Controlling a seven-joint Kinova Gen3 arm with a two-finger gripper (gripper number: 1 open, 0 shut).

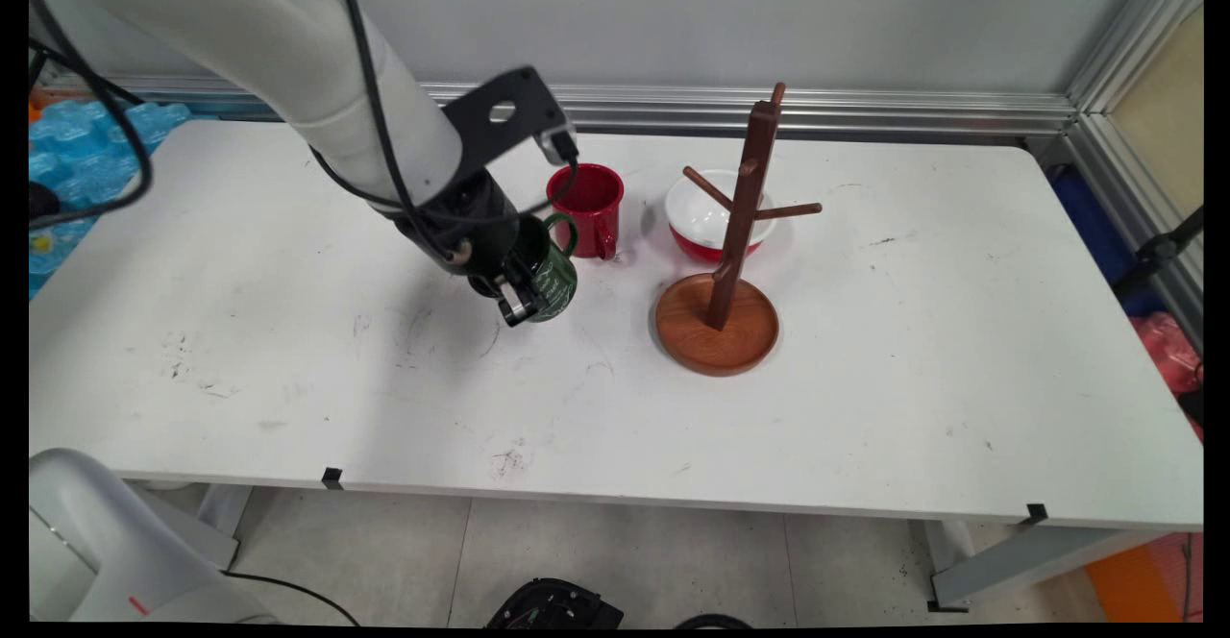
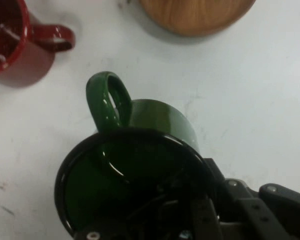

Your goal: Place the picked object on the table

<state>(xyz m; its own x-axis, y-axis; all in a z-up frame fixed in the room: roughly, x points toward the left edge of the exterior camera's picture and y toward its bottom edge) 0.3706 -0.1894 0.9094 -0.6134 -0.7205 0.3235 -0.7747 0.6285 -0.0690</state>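
My gripper (image 1: 527,298) is shut on a dark green mug (image 1: 554,279), gripping its rim. In the hand view the green mug (image 2: 140,165) opens toward the camera, its handle (image 2: 108,100) pointing away, with the gripper (image 2: 200,210) clamped on the rim at the lower right: one finger inside, one outside. The mug is tilted; I cannot tell whether it touches the table. A red mug (image 1: 586,206) stands just behind it, also seen as the red mug (image 2: 12,47) at top left.
A wooden mug tree (image 1: 742,215) rises from a round base (image 1: 716,331) to the right, its base (image 2: 195,15) showing in the hand view. A red bowl with a white inside (image 1: 701,225) sits behind it. An aluminium rail (image 1: 865,110) lines the table's far edge.
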